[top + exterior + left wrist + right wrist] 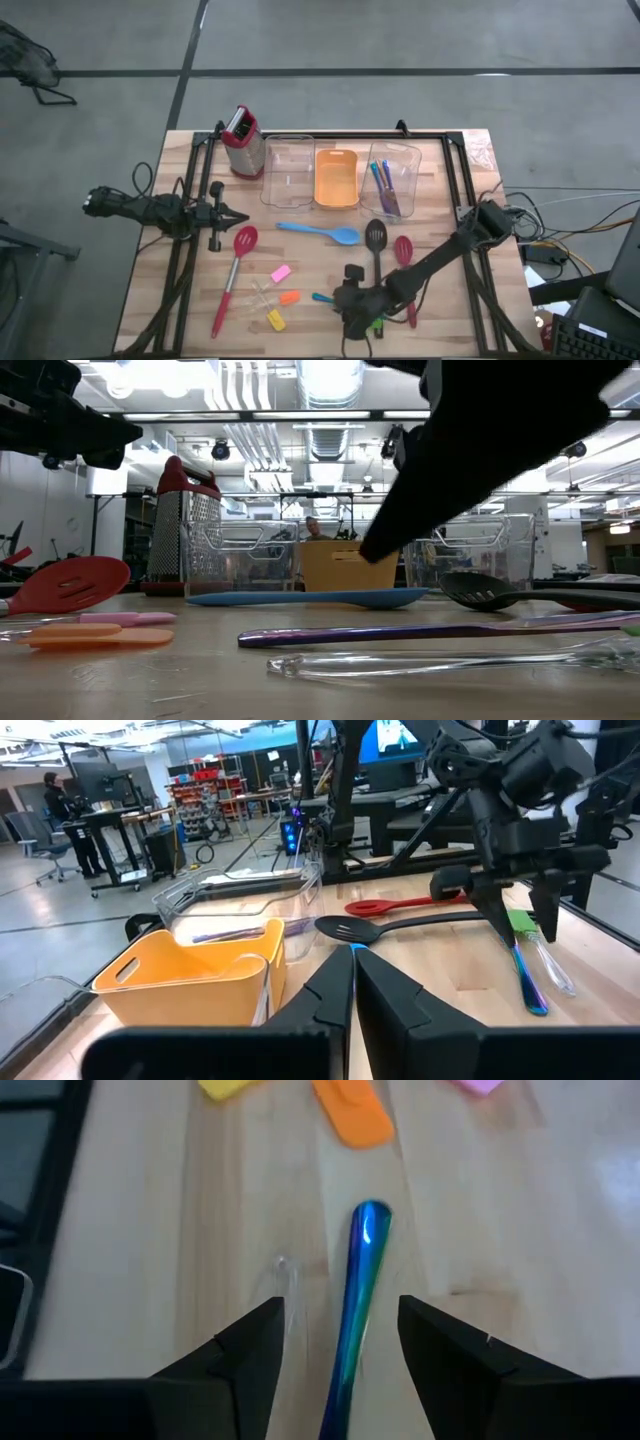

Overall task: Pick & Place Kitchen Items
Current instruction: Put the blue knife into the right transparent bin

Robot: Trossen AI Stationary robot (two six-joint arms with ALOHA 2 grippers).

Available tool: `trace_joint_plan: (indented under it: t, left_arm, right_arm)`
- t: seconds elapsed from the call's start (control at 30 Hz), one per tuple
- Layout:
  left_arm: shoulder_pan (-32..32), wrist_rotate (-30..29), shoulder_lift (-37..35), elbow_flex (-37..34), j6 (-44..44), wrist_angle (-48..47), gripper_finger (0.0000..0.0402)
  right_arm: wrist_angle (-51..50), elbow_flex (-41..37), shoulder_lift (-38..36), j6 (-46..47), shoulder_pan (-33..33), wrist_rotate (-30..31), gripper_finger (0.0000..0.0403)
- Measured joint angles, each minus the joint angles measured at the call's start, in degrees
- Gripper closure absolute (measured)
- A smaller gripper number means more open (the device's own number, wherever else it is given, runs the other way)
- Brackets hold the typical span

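Right gripper (335, 1350) hangs over the front part of the table with fingers spread apart, straddling a thin iridescent blue-purple cutlery handle (362, 1280) that lies flat on the wood. Its rounded, glossy tip points toward an orange piece (352, 1112), near but apart. Left gripper (232, 217), fingers closed together on nothing, waits at the table's left side beside the red slotted spoon (238, 262).
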Motion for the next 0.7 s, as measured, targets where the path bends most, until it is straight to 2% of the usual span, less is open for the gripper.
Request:
trace_joint_plan:
  t: [0.27,0.53,0.7]
  left_arm:
    - [0.0,0.0,0.0,0.0,0.0,0.0,0.0381]
    - [0.0,0.0,0.0,0.0,0.0,0.0,0.0383]
    - [0.0,0.0,0.1,0.0,0.0,0.0,0.0381]
  right_arm:
    - [-8.3,6.3,3.5,0.4,-0.1,0.2,0.0225]
    - [-12.5,6.0,3.5,7.4,0.5,-0.1,0.0217]
    - [-12.7,5.6,3.5,8.3,0.7,-0.8,0.0206]
